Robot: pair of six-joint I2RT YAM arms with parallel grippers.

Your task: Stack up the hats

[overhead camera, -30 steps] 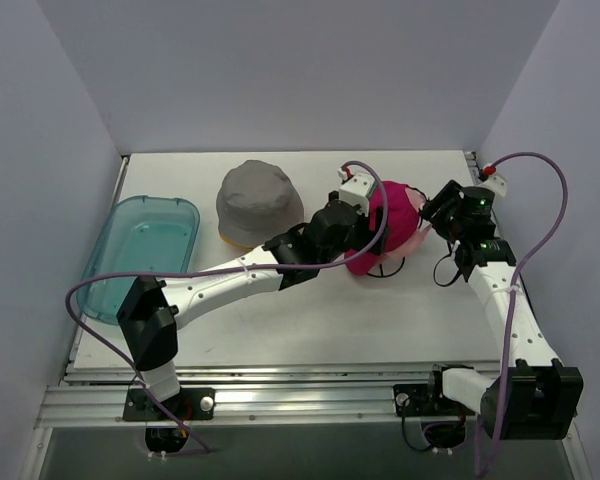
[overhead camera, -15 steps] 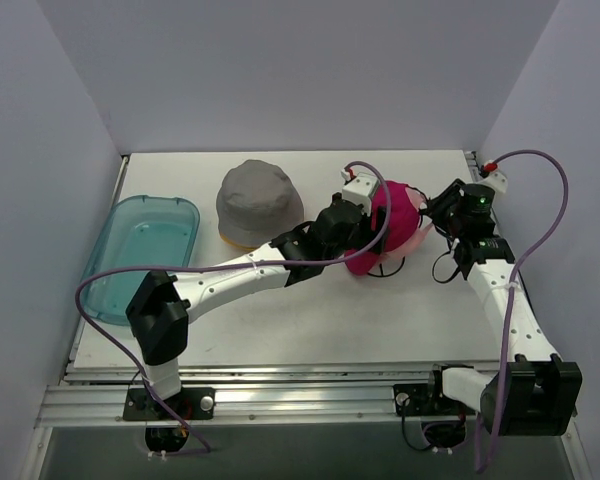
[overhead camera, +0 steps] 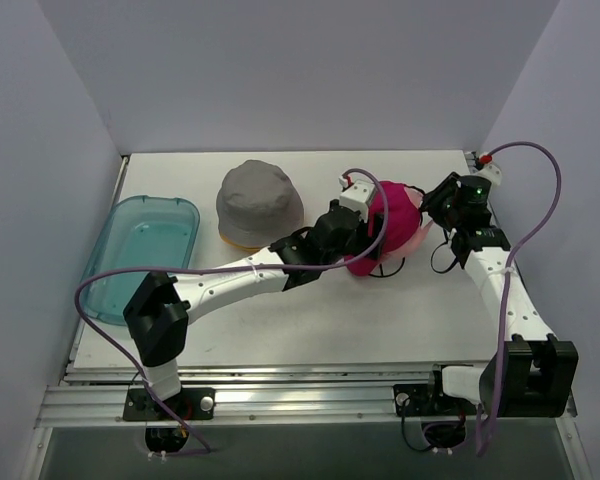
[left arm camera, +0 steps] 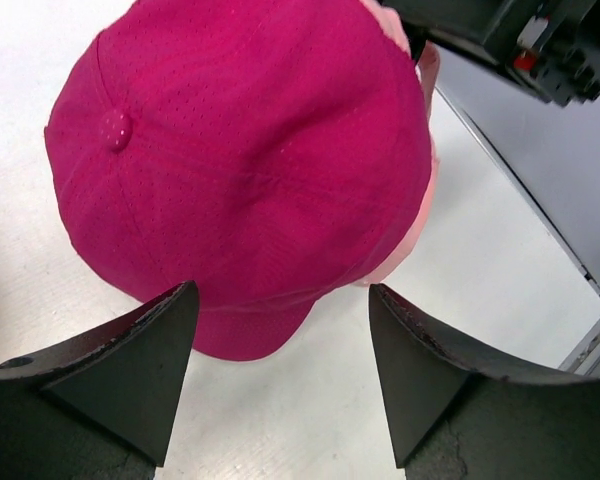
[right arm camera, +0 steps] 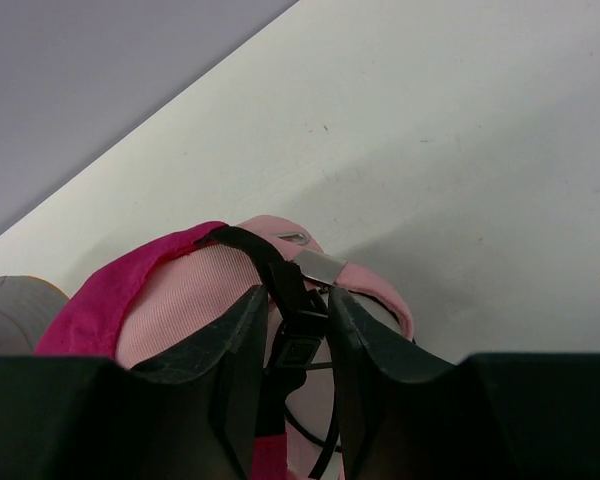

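Observation:
The magenta baseball cap sits on top of the light pink baseball cap at the table's centre right. The grey bucket hat lies over the yellow bucket hat, of which only a rim shows. My left gripper is open and empty, its jaws just off the magenta cap at its brim side. My right gripper is closing on the black back strap of the magenta cap, over the pink cap.
A translucent teal tray lies at the left edge of the table. Walls close in the left, back and right sides. A metal rail runs along the right edge, and the grey hat shows in the right wrist view.
My right gripper has shifted slightly back at the caps' rear. My left arm has barely moved, and the hats stay in place.

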